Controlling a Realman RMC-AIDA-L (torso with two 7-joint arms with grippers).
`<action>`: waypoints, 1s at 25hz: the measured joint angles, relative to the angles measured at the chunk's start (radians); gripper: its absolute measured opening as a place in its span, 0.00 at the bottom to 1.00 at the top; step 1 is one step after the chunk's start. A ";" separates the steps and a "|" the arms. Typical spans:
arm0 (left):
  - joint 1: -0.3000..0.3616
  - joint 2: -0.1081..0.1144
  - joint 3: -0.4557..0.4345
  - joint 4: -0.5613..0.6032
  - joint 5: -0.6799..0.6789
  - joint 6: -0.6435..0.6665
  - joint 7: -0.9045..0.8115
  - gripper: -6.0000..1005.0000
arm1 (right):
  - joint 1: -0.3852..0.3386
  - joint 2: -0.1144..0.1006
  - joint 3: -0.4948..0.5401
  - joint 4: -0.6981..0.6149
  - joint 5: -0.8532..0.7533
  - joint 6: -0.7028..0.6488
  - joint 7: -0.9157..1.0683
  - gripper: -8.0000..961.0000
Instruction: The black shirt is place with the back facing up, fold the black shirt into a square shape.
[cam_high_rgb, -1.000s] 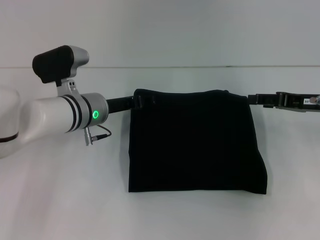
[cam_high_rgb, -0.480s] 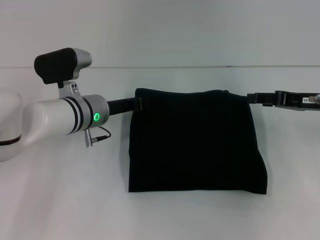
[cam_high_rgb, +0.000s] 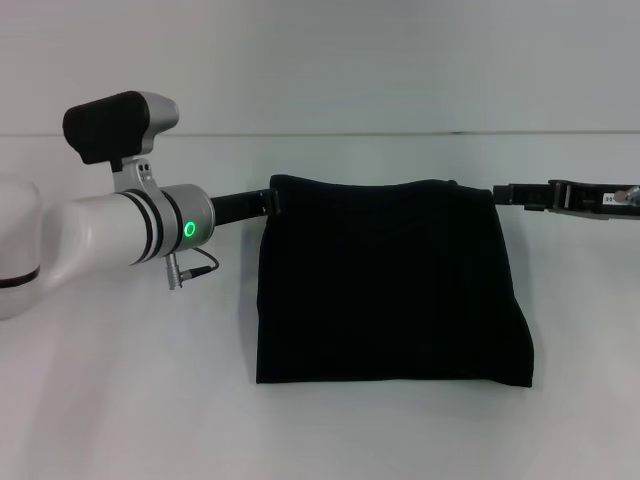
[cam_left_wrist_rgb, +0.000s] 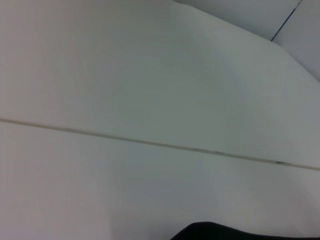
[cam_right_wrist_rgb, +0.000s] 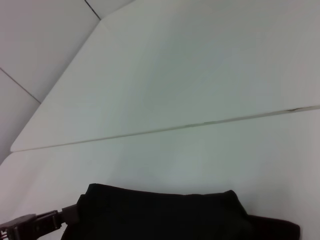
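The black shirt (cam_high_rgb: 390, 285) lies flat on the white table (cam_high_rgb: 120, 400), folded into a rough square with no lettering showing. My left gripper (cam_high_rgb: 268, 203) is at the shirt's far left corner, right beside its edge. My right gripper (cam_high_rgb: 503, 194) is at the shirt's far right corner, level with the far edge. The right wrist view shows the shirt's far edge (cam_right_wrist_rgb: 170, 215) and, farther off, the left gripper (cam_right_wrist_rgb: 45, 222) at its corner. The left wrist view shows only a sliver of black cloth (cam_left_wrist_rgb: 225, 233).
The table's far edge meets a pale wall (cam_high_rgb: 400, 133). My left arm's white forearm with a green light (cam_high_rgb: 190, 229) reaches over the table's left side. My right arm (cam_high_rgb: 590, 200) comes in from the right edge.
My left gripper has closed its jaws at the shirt's far left corner. The shirt and the right gripper have not visibly moved.
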 joint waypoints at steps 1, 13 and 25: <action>-0.001 0.001 0.000 0.000 0.000 -0.001 0.000 0.05 | 0.001 0.000 0.000 0.000 0.000 0.000 0.000 0.75; -0.003 0.005 0.002 0.018 0.000 -0.009 -0.003 0.05 | 0.008 0.001 0.000 0.001 -0.001 0.000 -0.002 0.75; 0.164 0.059 -0.066 0.300 0.000 0.444 -0.050 0.23 | -0.009 -0.005 0.009 -0.021 0.138 -0.151 -0.233 0.76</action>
